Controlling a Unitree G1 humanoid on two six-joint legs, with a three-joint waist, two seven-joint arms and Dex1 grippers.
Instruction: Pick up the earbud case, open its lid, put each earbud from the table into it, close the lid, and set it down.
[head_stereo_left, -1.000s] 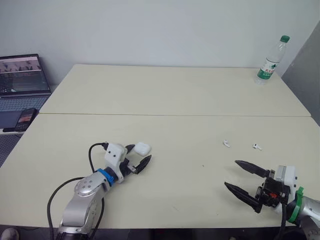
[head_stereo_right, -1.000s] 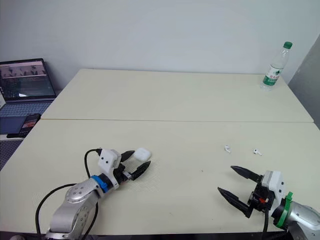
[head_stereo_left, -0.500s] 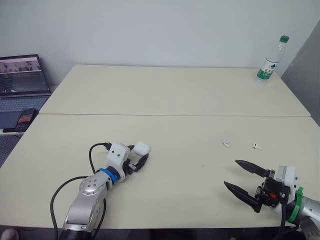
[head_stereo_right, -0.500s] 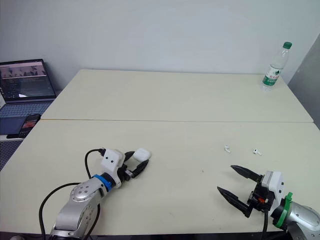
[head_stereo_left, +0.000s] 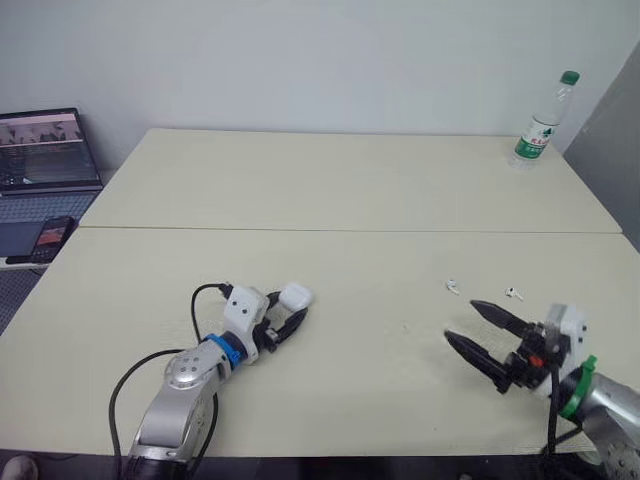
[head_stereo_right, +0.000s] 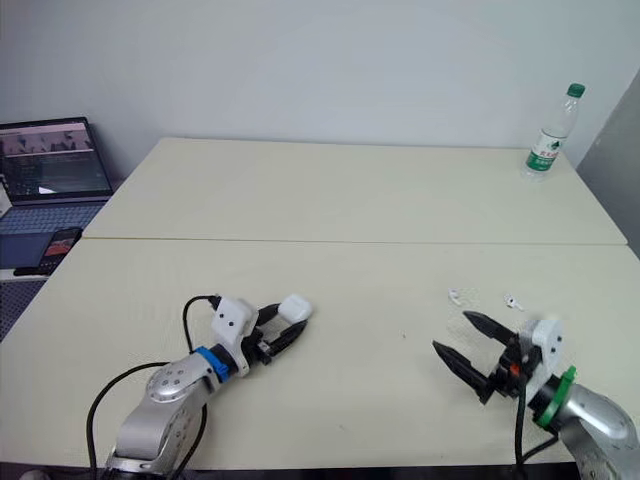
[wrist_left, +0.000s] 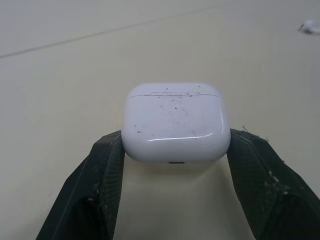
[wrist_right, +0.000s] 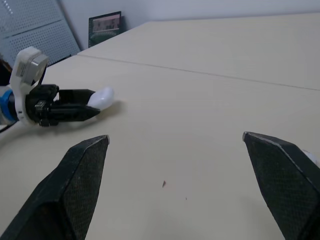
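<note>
Clamping the white earbud case (wrist_left: 175, 122) between its two black fingers (wrist_left: 106, 172), the left gripper (head_stereo_left: 288, 308) lies low over the near left part of the table (head_stereo_left: 340, 190). One finger presses each side of the case, and the lid seam reads as a closed line. Whether the case touches the tabletop cannot be told. The right gripper (head_stereo_left: 461, 321) hovers over the near right part with its fingers spread wide and nothing between them. Just beyond its tips lie two small white earbuds (head_stereo_left: 453, 287) (head_stereo_left: 514, 294), apart from each other. A water bottle (head_stereo_left: 541, 120) stands at the far right corner. A laptop (head_stereo_left: 40, 150) and a phone (head_stereo_left: 50, 238) sit off the table's left edge.
</note>
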